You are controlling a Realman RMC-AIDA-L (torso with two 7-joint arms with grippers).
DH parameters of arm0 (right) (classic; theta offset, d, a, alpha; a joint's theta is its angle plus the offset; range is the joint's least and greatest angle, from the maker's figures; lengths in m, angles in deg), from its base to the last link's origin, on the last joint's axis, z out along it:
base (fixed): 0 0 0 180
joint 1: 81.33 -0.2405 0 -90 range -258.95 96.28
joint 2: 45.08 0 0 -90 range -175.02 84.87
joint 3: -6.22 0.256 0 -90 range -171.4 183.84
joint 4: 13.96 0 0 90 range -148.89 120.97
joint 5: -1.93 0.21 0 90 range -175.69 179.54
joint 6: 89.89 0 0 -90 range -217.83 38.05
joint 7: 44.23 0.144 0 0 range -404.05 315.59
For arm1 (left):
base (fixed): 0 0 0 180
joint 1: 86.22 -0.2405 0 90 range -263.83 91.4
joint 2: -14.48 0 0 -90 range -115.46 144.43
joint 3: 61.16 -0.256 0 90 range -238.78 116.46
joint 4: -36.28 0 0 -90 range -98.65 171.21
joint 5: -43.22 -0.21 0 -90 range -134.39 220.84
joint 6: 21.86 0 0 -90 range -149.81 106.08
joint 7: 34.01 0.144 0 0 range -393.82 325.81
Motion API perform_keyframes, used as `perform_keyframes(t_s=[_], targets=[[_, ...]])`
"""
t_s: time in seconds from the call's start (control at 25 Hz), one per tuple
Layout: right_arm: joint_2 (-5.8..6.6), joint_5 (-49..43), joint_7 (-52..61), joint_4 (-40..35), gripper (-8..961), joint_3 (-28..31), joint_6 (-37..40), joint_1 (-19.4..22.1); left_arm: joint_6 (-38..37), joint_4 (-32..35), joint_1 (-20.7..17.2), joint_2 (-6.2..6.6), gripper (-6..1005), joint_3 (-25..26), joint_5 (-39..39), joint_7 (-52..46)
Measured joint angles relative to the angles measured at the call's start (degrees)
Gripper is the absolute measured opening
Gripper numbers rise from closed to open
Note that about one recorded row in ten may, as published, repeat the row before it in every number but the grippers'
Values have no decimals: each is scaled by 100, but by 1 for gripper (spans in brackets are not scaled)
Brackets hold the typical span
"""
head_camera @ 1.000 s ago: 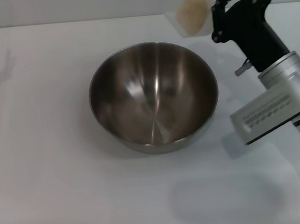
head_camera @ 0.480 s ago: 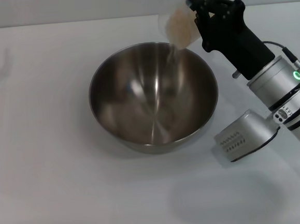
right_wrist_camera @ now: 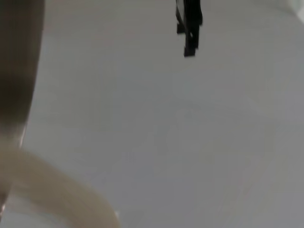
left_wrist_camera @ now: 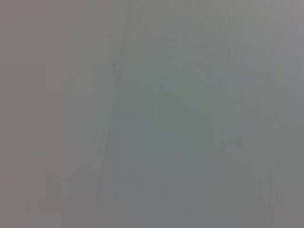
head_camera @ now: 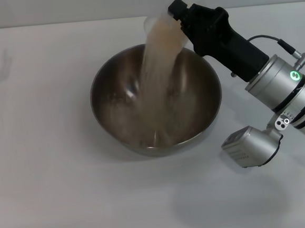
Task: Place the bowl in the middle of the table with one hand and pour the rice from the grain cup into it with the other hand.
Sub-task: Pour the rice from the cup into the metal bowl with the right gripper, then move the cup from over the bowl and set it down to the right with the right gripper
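Observation:
The bowl [head_camera: 101, 105] stands in the middle of the table [head_camera: 52, 180]. My right gripper [head_camera: 184, 17] is shut on the grain cup [head_camera: 158, 25] and holds it tipped over the bowl's far rim. The rice [head_camera: 157, 74] falls in a broad pale stream from the cup into the bowl and spreads over its bottom. In the right wrist view the bowl's wall [right_wrist_camera: 16, 61] and the rice stream [right_wrist_camera: 52, 194] show close up. My left arm is out of the head view; a small black shape [right_wrist_camera: 190, 23] far off in the right wrist view may be its gripper.
The left wrist view shows only a plain grey surface [left_wrist_camera: 152, 114]. The right arm's silver forearm [head_camera: 283, 93] reaches over the table's right side. White tabletop lies to the left of and in front of the bowl.
The right gripper has moved left over the bowl and tipped the cup further. The thin trickle of rice has become a full stream, and grains now lie in the bowl.

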Motion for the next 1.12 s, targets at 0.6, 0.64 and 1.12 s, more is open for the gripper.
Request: perform_keyframes(t_s=[0.6,0.64,1.12], targets=[[18,-535,-616,-599,12,-154,167,-346,29,2,16,-4,840,79,26,-259],[18,-575,-684,-613,12,-166,167,-361,32,2,18,-4,840,79,26,-259],[14,-397,429,-178,11,564,169,-193,43,-6,39,5,840,162,16,-261]])
